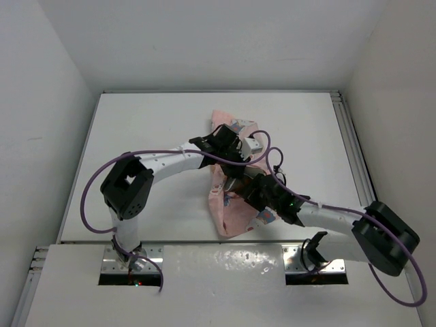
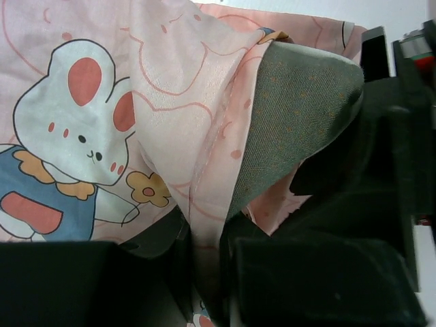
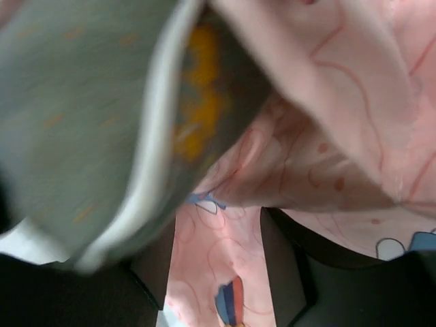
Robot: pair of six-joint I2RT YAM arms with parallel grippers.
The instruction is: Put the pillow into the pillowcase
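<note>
The pink rabbit-print pillowcase [image 1: 235,216] lies crumpled at the table's middle, with both grippers in it. My left gripper [image 1: 234,144] is shut on a fold of the pillowcase [image 2: 102,136], pinched between its jaws [image 2: 208,272]. The olive-grey pillow [image 2: 300,116] pokes out of the pink fabric just beyond that fold. In the right wrist view the pillow [image 3: 75,116] fills the upper left, blurred, with its pale seam showing. My right gripper [image 3: 218,272] is open, its jaws apart with pillowcase fabric [image 3: 327,88] behind them. In the top view the right gripper [image 1: 246,185] sits over the cloth; the pillow is partly hidden there.
The white table [image 1: 150,136] is walled at the back and both sides. A metal rail [image 1: 349,136] runs along its right edge. The right arm's black body [image 2: 388,170] is close beside the left gripper.
</note>
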